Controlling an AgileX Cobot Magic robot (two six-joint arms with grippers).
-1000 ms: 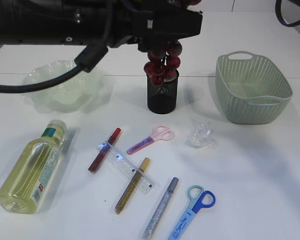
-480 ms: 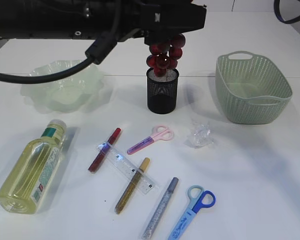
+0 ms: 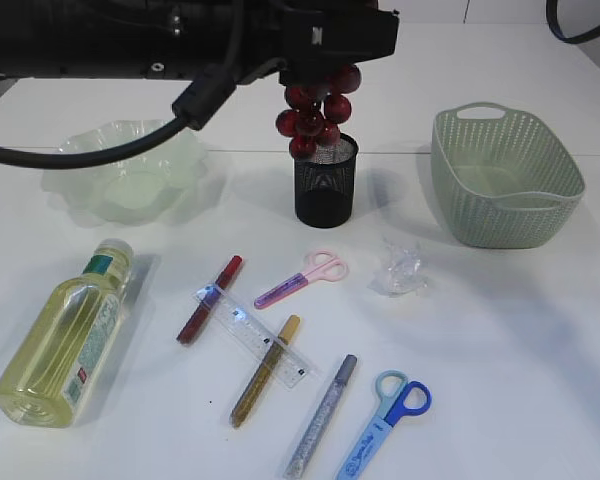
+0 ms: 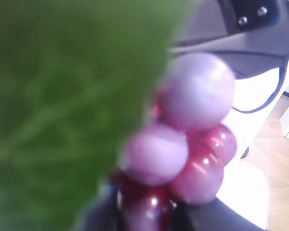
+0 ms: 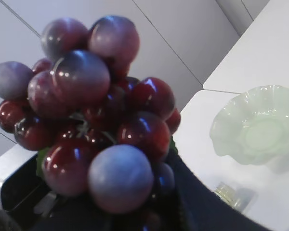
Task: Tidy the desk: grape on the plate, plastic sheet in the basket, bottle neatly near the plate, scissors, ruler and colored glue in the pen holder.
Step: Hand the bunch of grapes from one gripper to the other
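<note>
A bunch of dark red grape (image 3: 315, 115) hangs just above the black mesh pen holder (image 3: 325, 190), under the black arm (image 3: 280, 40) that crosses the top. In the right wrist view the grape (image 5: 96, 120) sits in my right gripper (image 5: 135, 211), which is shut on it. The left wrist view is filled by the grape (image 4: 192, 139) and a blurred green leaf; my left gripper (image 4: 149, 214) is right at the bunch, its jaws unclear. The pale green plate (image 3: 80, 150) stands at back left, and the bottle (image 3: 65, 335) lies at front left.
The green basket (image 3: 500, 215) is at back right, with the crumpled plastic sheet (image 3: 400, 268) in front of it. Pink scissors (image 3: 305, 280), blue scissors (image 3: 385, 425), a clear ruler (image 3: 252, 335) and red (image 3: 208, 300), gold (image 3: 265, 370) and silver (image 3: 322, 415) glue lie in front.
The grape shifted slightly left and hangs above the rim of the pen holder. Nothing on the table moved.
</note>
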